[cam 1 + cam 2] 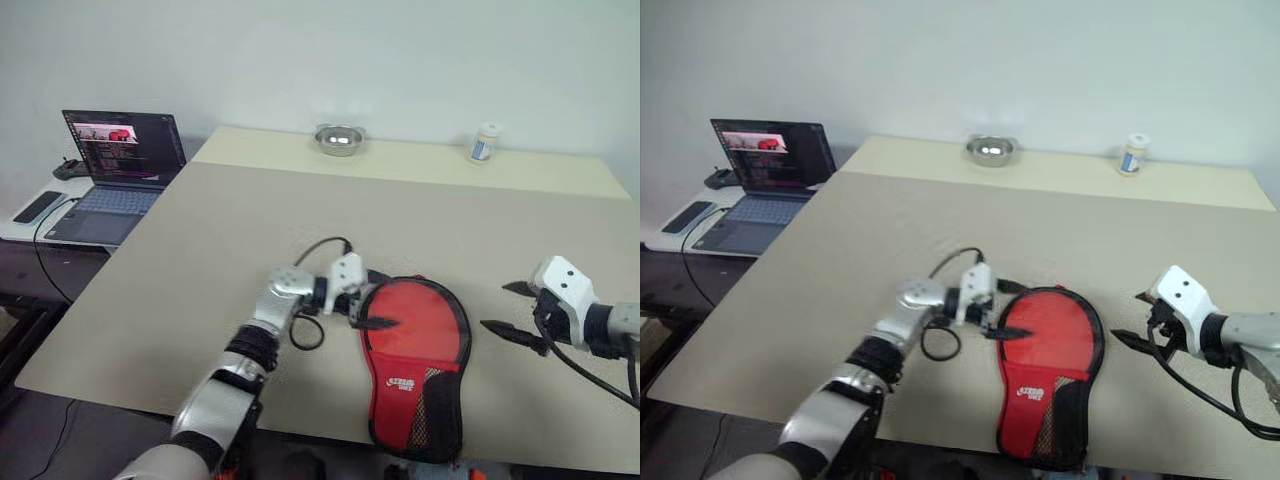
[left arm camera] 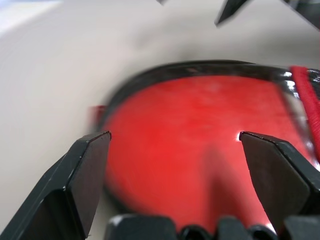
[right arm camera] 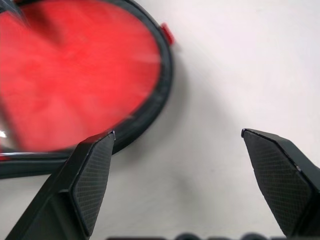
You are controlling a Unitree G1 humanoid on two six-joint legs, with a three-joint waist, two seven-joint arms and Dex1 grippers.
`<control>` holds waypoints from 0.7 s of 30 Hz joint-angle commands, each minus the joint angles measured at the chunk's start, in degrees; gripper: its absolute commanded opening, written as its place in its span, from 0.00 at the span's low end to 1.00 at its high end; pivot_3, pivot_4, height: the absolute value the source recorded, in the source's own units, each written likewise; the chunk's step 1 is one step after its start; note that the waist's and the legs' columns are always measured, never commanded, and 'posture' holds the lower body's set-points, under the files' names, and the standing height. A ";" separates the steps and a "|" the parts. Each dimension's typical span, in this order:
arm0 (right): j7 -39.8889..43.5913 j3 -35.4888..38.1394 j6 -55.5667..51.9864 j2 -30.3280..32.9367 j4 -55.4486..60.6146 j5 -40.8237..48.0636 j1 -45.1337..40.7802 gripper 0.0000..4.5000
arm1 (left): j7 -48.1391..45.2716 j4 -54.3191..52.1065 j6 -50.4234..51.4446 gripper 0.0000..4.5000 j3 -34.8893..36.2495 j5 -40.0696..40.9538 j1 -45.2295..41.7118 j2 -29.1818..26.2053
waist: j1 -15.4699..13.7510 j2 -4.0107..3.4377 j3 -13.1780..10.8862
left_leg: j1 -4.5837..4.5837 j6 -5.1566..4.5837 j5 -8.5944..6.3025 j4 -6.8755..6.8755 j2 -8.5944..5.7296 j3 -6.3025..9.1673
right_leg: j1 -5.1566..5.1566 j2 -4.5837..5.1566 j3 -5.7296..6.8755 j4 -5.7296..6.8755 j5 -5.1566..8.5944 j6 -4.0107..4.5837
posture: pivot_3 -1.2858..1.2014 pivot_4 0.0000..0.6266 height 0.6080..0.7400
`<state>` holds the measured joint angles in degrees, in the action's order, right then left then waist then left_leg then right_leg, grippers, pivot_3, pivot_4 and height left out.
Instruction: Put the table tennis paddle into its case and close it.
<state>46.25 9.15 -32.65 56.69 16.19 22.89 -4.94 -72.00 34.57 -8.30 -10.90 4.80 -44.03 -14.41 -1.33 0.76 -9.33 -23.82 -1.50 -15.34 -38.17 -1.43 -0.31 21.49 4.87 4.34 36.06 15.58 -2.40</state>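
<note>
Case [image 1: 417, 365] lies flat, red side up, near the table [image 1: 200, 260] front edge, and I judge the paddle is inside, so only closing remains, with left gripper [image 1: 366, 306] and right gripper [image 1: 508, 310] both wide and empty.

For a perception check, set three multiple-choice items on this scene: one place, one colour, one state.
1. Where does the small steel bowl stand?
A. at the table's far edge
B. on the laptop
C. inside the case

2. Which colour is the paddle-shaped fabric case on its upper side?
A. blue
B. red with black rim
C. green

3. How is the right tool?
A. shut on the case
B. shut, empty
C. open, empty

Key: 1 A, it stands near the wall; 2 B, red cloth inside a black zipper rim; 3 C, its fingers are spread beside the case.
</note>
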 commanded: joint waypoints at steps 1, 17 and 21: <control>0.11 -0.58 7.89 -3.65 -6.88 -2.86 -3.91 0.99 | 0.82 -10.98 6.03 1.00 2.56 3.50 1.53 -3.65 | 0.03 -0.07 -0.06 | 0.01 -0.03 0.03 -0.01 0.00 0.00 | -0.02 -0.01 -0.01 0.03 0.00 0.00 | 0.52 0.24 1.00; 1.06 4.23 25.75 -8.73 -32.67 -6.59 -10.44 0.99 | 10.22 -23.90 13.42 1.00 1.43 3.05 9.25 -7.77 | 0.08 -0.37 -0.55 | 0.28 -0.42 -0.04 -0.67 -0.05 -0.11 | 0.01 -0.02 -0.37 1.14 -0.04 0.04 | 0.52 0.24 1.00; 0.68 5.58 23.13 -8.80 -28.13 -5.24 -7.88 0.99 | 12.07 -22.19 13.19 1.00 0.72 2.52 8.40 -6.38 | 0.02 -0.39 -0.54 | 0.31 -0.42 -0.04 -0.66 -0.02 -0.11 | -0.01 -0.04 -0.38 1.14 -0.04 0.04 | 0.52 0.24 1.00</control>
